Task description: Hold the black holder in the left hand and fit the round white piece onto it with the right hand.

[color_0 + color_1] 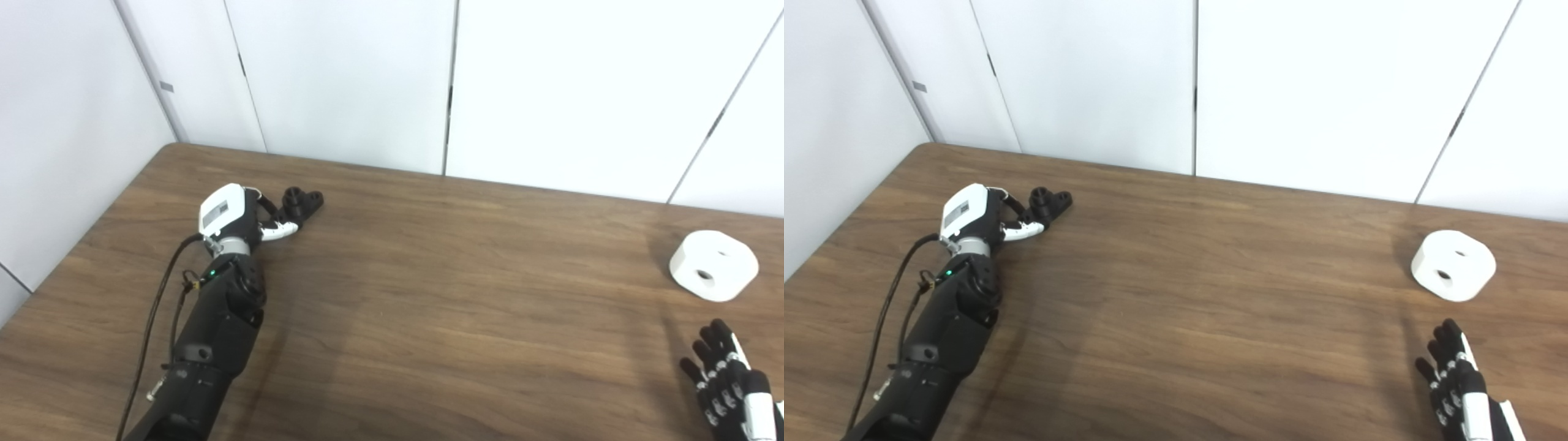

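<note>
The black holder (304, 201) lies on the wooden table (429, 294) at the far left. My left hand (245, 217) is at the holder's near end, its fingers arched over it and the thumb (280, 231) against it from below; the holder is still flat on the table, so nothing is lifted. The round white piece (713, 264), with a hole in its side and another on top, rests on the table at the far right. My right hand (726, 380) is open at the bottom right corner, fingers straight and pointing up toward the white piece, about a hand's length short of it.
White wall panels (520, 86) rise right behind the table's far edge and along its left side. A black cable (153, 318) hangs beside my left forearm. A wide stretch of bare wood separates the two hands.
</note>
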`<state>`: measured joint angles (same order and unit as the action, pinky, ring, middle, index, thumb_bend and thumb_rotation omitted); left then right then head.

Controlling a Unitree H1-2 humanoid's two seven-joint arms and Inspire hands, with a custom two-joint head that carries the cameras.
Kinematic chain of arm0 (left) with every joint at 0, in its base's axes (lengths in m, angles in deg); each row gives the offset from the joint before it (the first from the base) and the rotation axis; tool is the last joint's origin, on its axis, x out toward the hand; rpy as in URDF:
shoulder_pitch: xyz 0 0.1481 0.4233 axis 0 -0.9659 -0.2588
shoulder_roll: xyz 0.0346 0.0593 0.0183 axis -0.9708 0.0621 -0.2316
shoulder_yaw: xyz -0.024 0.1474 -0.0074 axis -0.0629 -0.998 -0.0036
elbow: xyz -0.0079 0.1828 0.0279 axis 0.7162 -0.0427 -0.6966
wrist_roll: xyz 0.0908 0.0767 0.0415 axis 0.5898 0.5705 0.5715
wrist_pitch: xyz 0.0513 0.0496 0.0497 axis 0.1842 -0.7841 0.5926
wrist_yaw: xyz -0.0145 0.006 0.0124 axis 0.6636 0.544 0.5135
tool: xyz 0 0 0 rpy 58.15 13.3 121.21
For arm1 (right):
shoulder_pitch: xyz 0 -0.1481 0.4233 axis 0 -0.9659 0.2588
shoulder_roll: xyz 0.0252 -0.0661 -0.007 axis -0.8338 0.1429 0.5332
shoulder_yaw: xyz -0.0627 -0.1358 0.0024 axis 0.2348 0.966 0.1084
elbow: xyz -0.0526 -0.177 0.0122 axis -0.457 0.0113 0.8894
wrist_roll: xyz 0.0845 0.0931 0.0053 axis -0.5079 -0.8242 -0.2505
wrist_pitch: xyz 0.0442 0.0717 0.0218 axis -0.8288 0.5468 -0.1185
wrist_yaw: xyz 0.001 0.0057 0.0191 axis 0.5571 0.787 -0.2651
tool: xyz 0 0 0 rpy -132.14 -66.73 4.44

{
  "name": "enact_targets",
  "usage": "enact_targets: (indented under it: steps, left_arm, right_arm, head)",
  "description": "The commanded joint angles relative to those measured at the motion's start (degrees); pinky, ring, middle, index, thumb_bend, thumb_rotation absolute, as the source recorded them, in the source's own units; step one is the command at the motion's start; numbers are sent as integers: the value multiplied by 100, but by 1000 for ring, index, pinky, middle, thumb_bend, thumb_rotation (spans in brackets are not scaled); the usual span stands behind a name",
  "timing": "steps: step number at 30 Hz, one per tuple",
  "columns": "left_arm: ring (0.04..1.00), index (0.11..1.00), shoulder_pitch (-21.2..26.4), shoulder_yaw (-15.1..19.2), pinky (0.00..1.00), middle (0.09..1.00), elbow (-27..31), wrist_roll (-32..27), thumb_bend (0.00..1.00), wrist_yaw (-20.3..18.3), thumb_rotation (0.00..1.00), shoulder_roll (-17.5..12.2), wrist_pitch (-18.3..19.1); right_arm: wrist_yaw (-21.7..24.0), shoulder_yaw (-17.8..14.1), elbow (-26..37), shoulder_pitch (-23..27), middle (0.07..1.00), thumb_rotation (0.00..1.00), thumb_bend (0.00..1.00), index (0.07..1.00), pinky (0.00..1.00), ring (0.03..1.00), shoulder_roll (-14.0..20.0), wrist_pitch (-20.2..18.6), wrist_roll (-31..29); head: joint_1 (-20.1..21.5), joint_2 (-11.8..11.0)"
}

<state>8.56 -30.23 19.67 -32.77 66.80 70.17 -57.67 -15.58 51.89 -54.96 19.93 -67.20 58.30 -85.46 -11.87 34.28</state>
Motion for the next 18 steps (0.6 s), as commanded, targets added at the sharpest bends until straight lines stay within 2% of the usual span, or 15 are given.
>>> enact_targets:
  steps: [1, 7, 11, 12, 14, 17, 18]
  left_arm:
    - [896, 563, 206, -41, 875, 844, 81, -10, 771, 152, 305, -79, 6]
    - [888, 569, 197, -119, 855, 834, 20, -66, 782, 209, 290, -125, 7]
    - [882, 564, 191, -149, 832, 826, 57, -123, 782, 222, 241, -148, -12]
    - [879, 527, 193, -165, 825, 817, 52, -139, 655, 234, 162, -160, -19]
    - [870, 495, 199, -154, 808, 800, 30, -216, 549, 312, 93, -154, -73]
    - [805, 482, 196, -116, 724, 730, -53, -386, 523, 524, 49, -131, -246]
    - [805, 482, 195, -125, 724, 730, -75, -419, 523, 575, 49, -133, -271]
  right_arm:
    - [-4, -19, 112, -44, 1000, 1000, 598, 1000, 1000, 1000, 13, -1, -26]
    - [-17, -9, 152, -54, 1000, 1000, 592, 1000, 1000, 1000, 21, -30, 7]
    - [-13, -19, 144, -56, 1000, 1000, 599, 1000, 1000, 1000, 21, -25, -13]
    - [-16, -20, 144, -57, 1000, 1000, 601, 1000, 1000, 1000, 18, -26, -12]
    - [-17, -20, 147, -60, 1000, 1000, 602, 1000, 1000, 1000, 18, -27, -10]
    - [-10, -17, 142, -61, 1000, 1000, 611, 1000, 1000, 1000, 30, -36, -5]
    - [-10, -16, 151, -62, 1000, 1000, 611, 1000, 1000, 1000, 32, -44, -5]
  head:
    - [4, 6]
    - [7, 23]
    - [8, 26]
    - [8, 26]
    - [8, 26]
    - [8, 26]
    - [22, 46]
